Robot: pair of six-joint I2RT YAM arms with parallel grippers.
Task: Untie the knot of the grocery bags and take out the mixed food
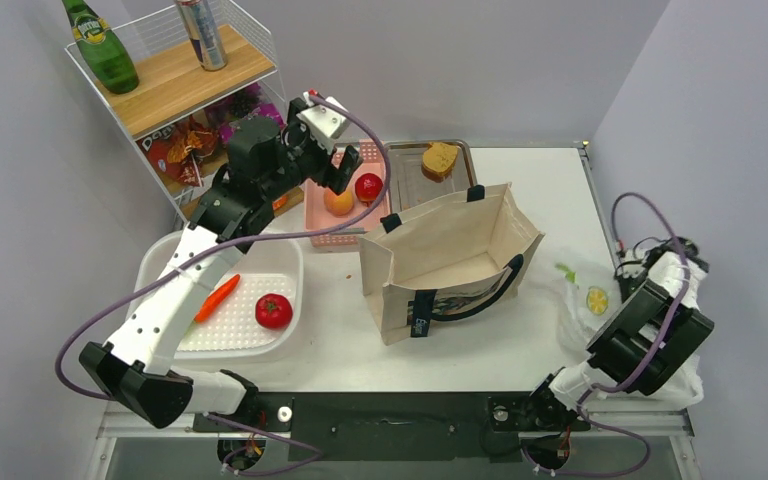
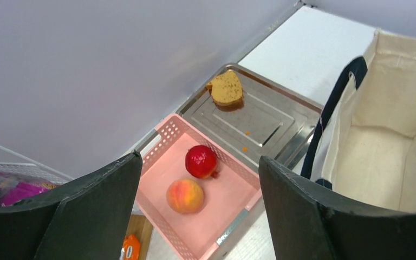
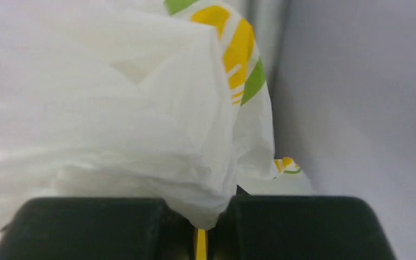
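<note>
We see the canvas tote (image 1: 450, 250) standing open to the right of our left tool (image 1: 344, 172); our right tool (image 3: 199, 222) is pinched closed on the plastic bag (image 3: 141, 108). The left tool gapes wide, empty, above the peach (image 2: 184, 195) and red fruit (image 2: 201, 161).

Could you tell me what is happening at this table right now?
The left gripper hangs with fingers open above the pink basket, where the red fruit and the peach lie. The right gripper has its fingers shut on the plastic bag. The canvas tote stands open, seemingly empty; the carrot and tomato lie in the clear tub.
</note>
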